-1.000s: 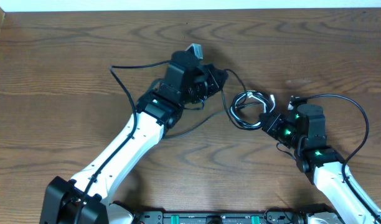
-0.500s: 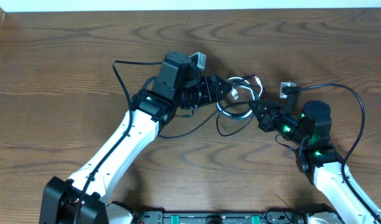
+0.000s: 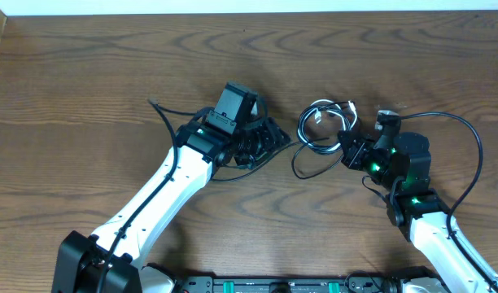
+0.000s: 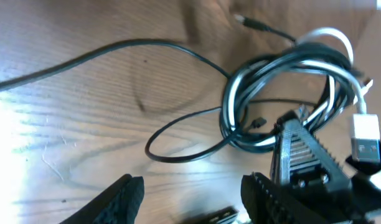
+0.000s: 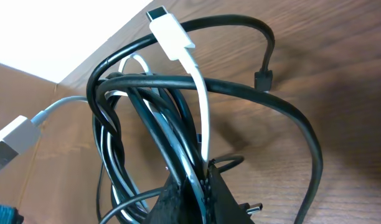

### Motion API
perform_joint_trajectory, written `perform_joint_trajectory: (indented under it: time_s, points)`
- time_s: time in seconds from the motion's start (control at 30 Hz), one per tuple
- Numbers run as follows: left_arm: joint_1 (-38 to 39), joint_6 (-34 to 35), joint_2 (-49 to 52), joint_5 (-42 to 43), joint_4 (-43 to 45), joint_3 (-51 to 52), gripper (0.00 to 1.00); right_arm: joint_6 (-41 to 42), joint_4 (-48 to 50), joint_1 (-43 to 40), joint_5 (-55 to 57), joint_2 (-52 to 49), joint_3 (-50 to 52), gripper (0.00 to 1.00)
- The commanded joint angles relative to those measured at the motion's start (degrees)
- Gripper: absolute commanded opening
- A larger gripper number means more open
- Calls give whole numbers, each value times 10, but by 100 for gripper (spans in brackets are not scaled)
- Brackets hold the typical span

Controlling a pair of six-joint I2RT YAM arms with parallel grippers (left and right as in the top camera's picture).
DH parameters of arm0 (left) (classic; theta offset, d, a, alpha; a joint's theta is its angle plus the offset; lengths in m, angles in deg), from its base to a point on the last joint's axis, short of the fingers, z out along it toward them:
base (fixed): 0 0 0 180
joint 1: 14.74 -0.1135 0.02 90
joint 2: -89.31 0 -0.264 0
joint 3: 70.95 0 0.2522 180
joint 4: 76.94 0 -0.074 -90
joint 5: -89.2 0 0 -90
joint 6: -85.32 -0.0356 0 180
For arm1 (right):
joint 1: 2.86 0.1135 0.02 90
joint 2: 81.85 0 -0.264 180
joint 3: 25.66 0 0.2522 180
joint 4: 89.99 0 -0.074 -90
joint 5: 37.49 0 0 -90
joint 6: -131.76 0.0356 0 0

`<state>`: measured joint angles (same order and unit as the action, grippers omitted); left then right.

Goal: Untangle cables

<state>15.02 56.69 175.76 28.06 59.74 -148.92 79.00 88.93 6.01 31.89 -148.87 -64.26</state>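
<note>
The cables lie as one coiled tangle of black and white cords at mid-table. My right gripper is shut on the coil's right side. In the right wrist view, black and white strands run into the closed right gripper, and a white plug sticks up above it. My left gripper stands open a little left of the tangle, with nothing gripped. In the left wrist view, the left gripper sits short of the coil, and one black loop trails toward it.
Wooden table all round, with its back edge against a white strip at the top. The thick black wire of the right arm arcs to the right. The left arm's wire bends out on the left.
My left gripper went from shut to open, reached in at the tangle, then drew back left and toward me. The right gripper has kept its hold and lifted the coil slightly.
</note>
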Motion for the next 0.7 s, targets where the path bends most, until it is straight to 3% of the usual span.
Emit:
perform_joint_trajectory:
  time_s: [0.0,0.23,0.43,0.67]
  points:
    - [20,116,-4,-19,1,-5,56,19,0,2,17,3,-2,1]
    - [81,225,-4,-61,5,-5,57,22,-18,2,26,3,-2,1]
    - [127,236,0,-150,29,-5,55,37,-19,2,25,3,-2,1]
    - [164,236,59,-174,53,-5,36,41,-23,2,22,3,-2,1]
